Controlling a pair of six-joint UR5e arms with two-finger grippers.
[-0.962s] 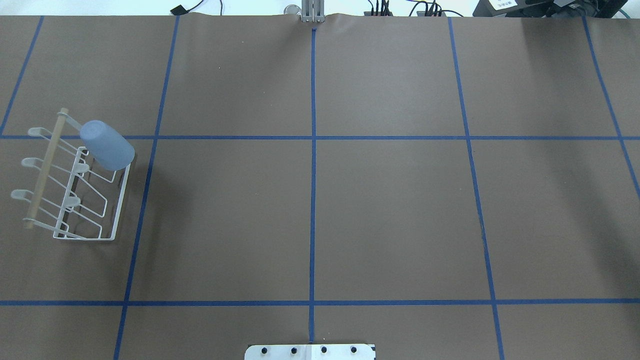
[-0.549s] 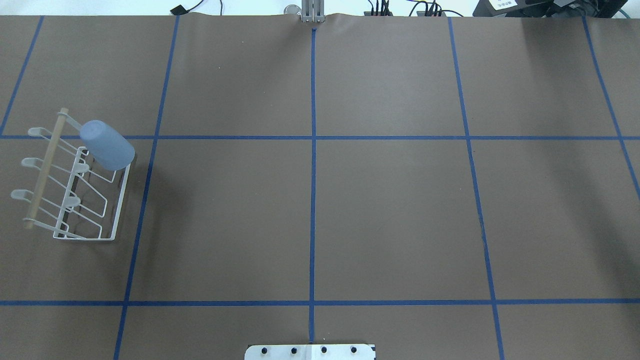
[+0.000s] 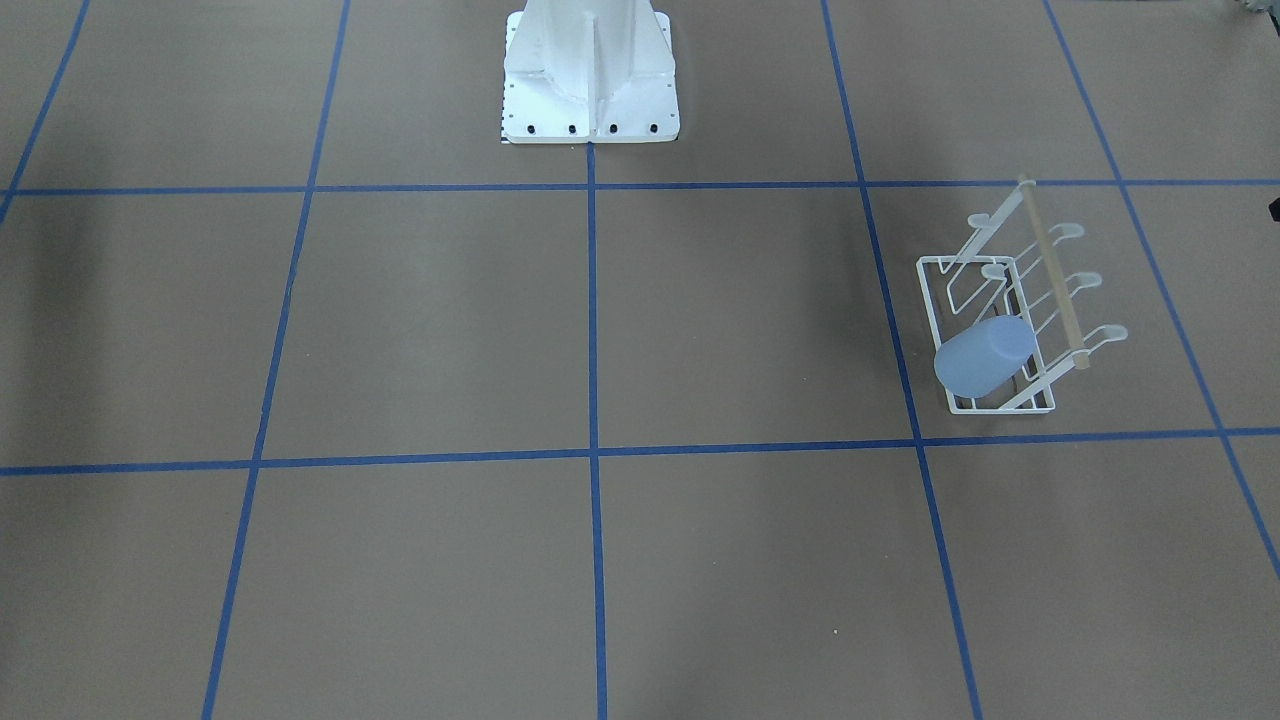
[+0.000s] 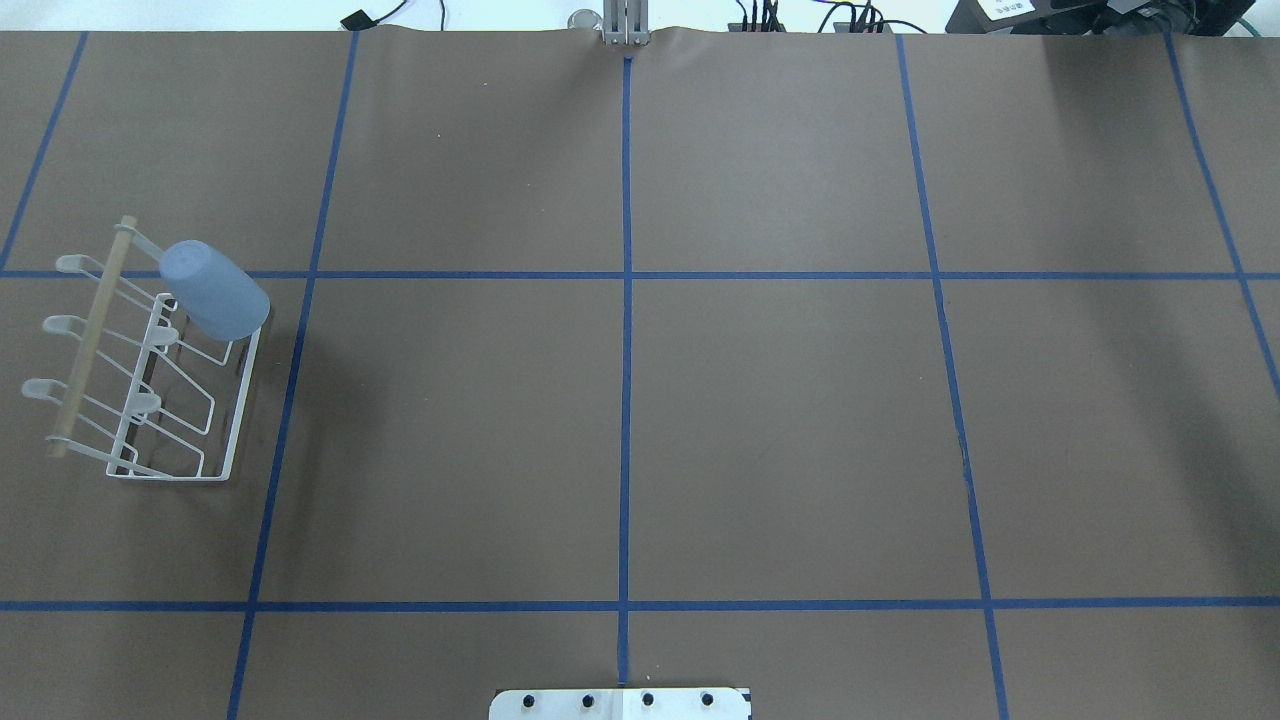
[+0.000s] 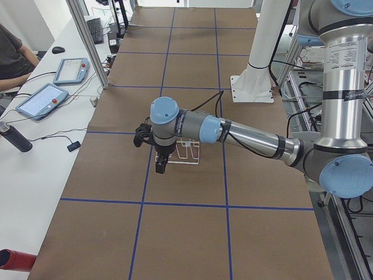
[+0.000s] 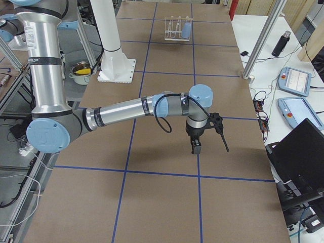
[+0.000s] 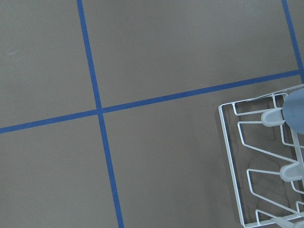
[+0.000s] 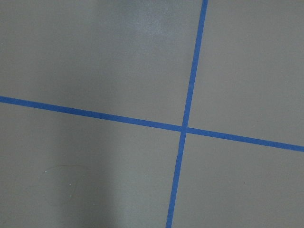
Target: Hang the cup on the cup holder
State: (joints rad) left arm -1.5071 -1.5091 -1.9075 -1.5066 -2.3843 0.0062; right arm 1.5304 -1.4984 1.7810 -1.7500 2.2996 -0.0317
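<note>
The pale blue cup sits upside down and tilted over a prong at the far end of the white wire cup holder, at the table's left side. Cup and cup holder also show in the front view. A corner of the cup shows in the left wrist view above the holder's base. My left gripper hangs above the table beside the holder; my right gripper hangs far from it. Both show only in side views, so I cannot tell whether they are open or closed, but both are empty.
The robot's white pedestal stands at the table's near middle edge. Blue tape lines grid the brown table. A side bench holds tablets and a bottle, with a person seated there. A laptop sits by the right end.
</note>
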